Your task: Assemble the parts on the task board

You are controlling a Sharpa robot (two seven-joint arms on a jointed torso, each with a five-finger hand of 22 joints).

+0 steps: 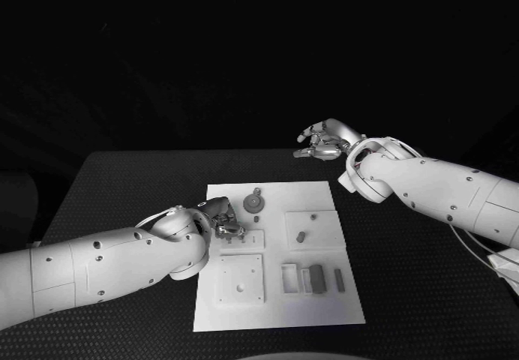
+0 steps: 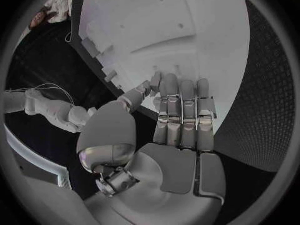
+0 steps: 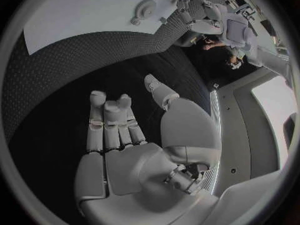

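Observation:
The white task board (image 1: pixel 325 307) lies in the middle of the black table. A round grey part (image 1: pixel 253 203) lies near its far left, two small pegs (image 1: pixel 301 236) stand mid-board, and several upright grey blocks (image 1: pixel 313 278) sit nearer me. My left hand (image 1: pixel 224 220) hovers at the board's left edge over a small raised plate (image 1: pixel 250 240). In the left wrist view its fingers (image 2: pixel 184 110) lie straight and together above the board (image 2: pixel 206 45), holding a small grey part between thumb and forefinger. My right hand (image 1: pixel 322 140) floats beyond the board's far edge, its fingers (image 3: pixel 109 122) partly curled and empty over the table.
A square white plate (image 1: pixel 240 279) with holes sits on the board's near left. Black table (image 1: pixel 433 300) surrounds the board on every side. The right wrist view shows the board (image 3: pixel 81 15), the round part (image 3: pixel 145 8) and my left hand (image 3: pixel 194 10) farther off.

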